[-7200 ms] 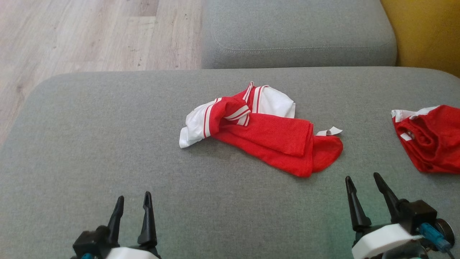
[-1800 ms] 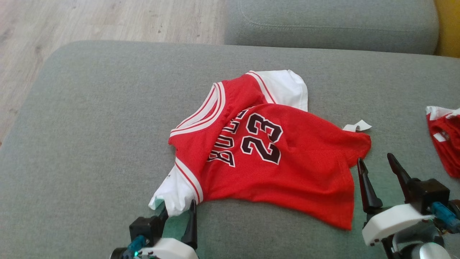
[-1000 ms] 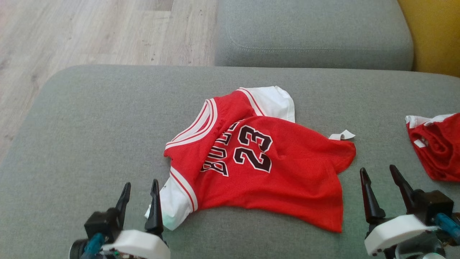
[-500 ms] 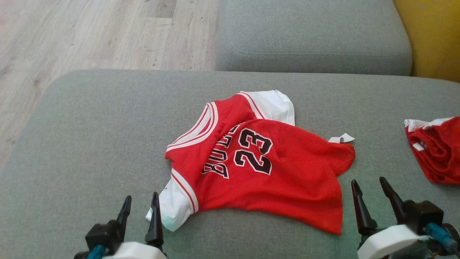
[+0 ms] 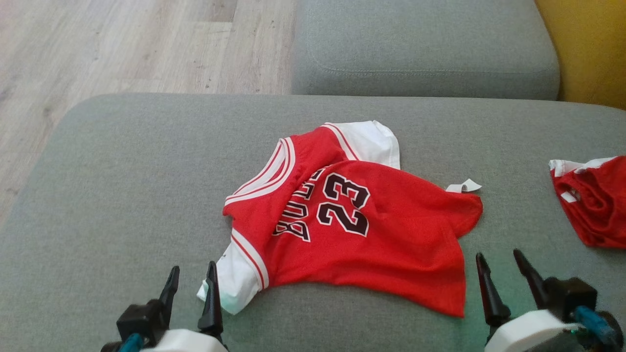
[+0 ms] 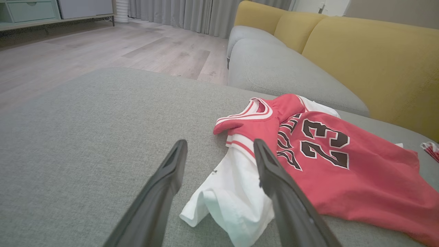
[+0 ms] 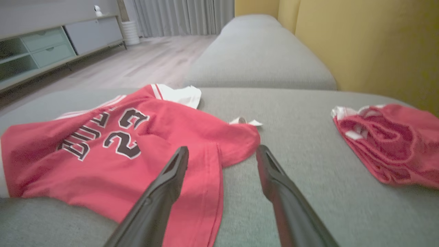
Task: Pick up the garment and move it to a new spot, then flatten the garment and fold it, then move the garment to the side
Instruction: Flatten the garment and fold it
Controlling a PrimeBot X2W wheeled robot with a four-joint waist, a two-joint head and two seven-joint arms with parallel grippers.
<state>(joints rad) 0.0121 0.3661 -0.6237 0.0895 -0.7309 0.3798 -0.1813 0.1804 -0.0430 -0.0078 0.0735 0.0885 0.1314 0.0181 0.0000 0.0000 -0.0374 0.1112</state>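
Head view: the jersey [image 5: 352, 230] lies opened out, number up, on the sofa [image 5: 122, 186], with hem [image 5: 440, 298] and sleeve [image 5: 234, 288] rumpled; flattening looks half done, while folding and moving aside remain. Left wrist view: the left fingers [image 6: 164, 185], wide and empty, frame the sleeve. Right wrist view: the right fingers [image 7: 168, 185], wide and empty, frame the hem.

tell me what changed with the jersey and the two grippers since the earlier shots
The red jersey, earlier a folded heap, now lies spread open with the 23 facing up. The left gripper stayed by the near white sleeve, open. The right gripper stayed by the hem, open throughout. The second red garment at the right stayed put on the grey cushion.
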